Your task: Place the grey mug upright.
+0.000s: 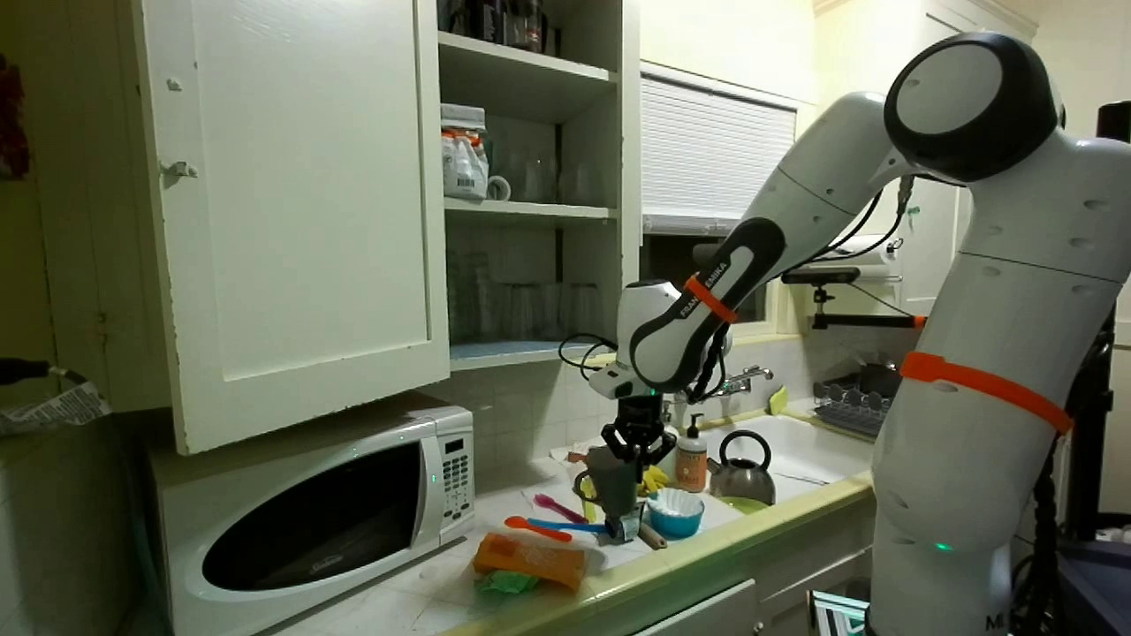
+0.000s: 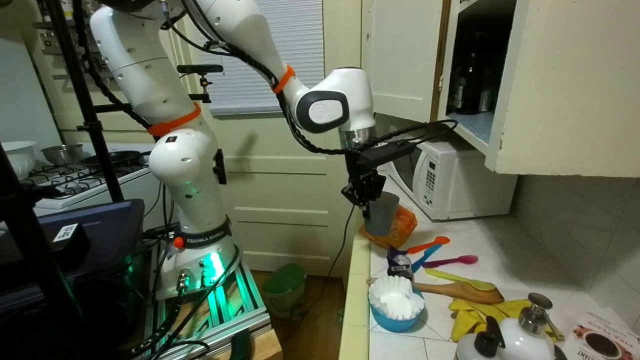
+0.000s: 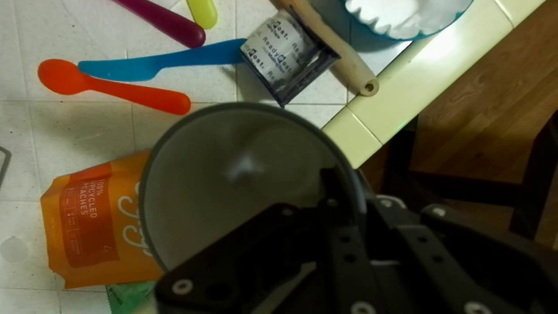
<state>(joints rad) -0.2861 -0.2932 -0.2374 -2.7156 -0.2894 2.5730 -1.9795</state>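
The grey mug (image 1: 616, 484) hangs over the counter, mouth up and a little tilted, with its handle (image 1: 583, 486) visible in an exterior view. My gripper (image 1: 640, 452) is shut on the mug's wall at the rim. Looking down in the wrist view, I see the inside of the mug (image 3: 235, 161). There the gripper (image 3: 354, 187) has one finger within the mouth and the opposite finger outside the wall. An exterior view shows the mug (image 2: 382, 216) in front of an orange pouch. Its base is hidden in the wrist view.
Below lie the orange pouch (image 3: 87, 226), an orange spoon (image 3: 130, 93), a blue knife (image 3: 174, 59), a tape roll (image 3: 279, 50) and a wooden handle (image 3: 359, 74). A blue container (image 2: 397, 320) of paper liners stands by the counter edge (image 3: 357, 135). The microwave (image 1: 336, 512) is nearby.
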